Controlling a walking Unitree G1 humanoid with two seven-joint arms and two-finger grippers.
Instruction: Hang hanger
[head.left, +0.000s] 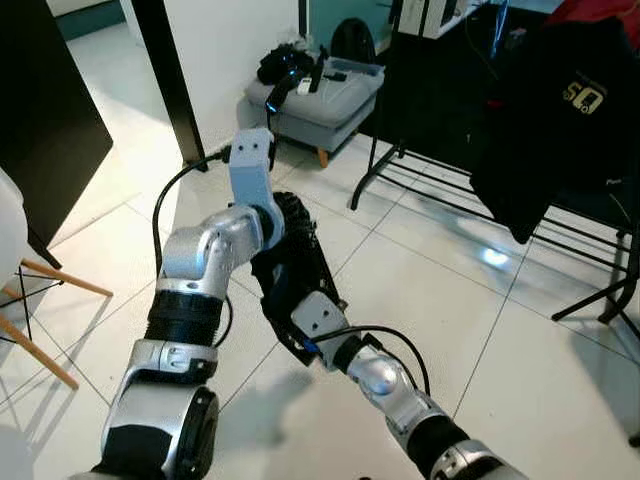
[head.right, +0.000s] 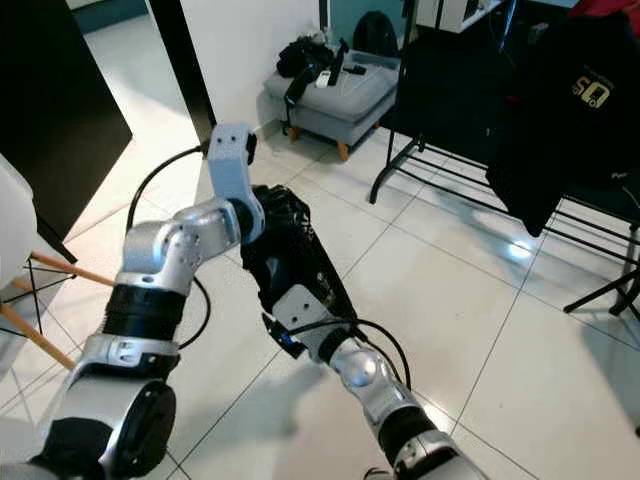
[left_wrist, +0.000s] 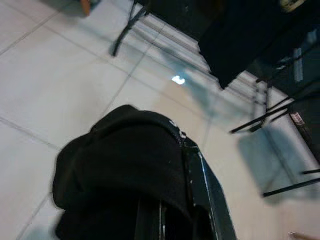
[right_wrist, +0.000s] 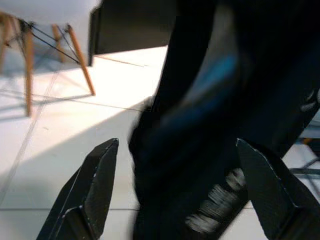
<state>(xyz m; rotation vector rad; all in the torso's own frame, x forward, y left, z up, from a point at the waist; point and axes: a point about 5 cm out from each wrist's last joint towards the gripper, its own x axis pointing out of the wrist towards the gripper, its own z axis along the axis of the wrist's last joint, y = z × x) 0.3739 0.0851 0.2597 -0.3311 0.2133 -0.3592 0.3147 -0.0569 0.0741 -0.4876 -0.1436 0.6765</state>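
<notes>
**Both arms bunched on a black garment, rack at 1 o'clock**

Currently both silver arms meet mid-frame over the white tiled floor (head.left: 520, 360), with a crumpled black fabric garment (head.left: 290, 265) between them. No hanger can be made out inside the bundle.

Left gripper (left_wrist: 165, 220): the wrist view looks along its black fingers with the black cloth draped over them. Clenched or released — cannot tell.

Right gripper (right_wrist: 180, 190): fingers (right_wrist: 97, 175) spread wide apart, released, the dark blurred bundle sitting between them. Contact unclear.

Black metal clothes rack (head.left: 430, 170) stands at 1–2 o'clock, well apart from the arms, with a black shirt with a small gold print (head.left: 560, 110) hanging on it. Grey upholstered footstool (head.left: 315, 100) at 12 o'clock carries dark clutter. White chair with wooden legs (head.left: 30, 290) sits at 9 o'clock, and a black vertical post (head.left: 170, 80) at 11.
</notes>
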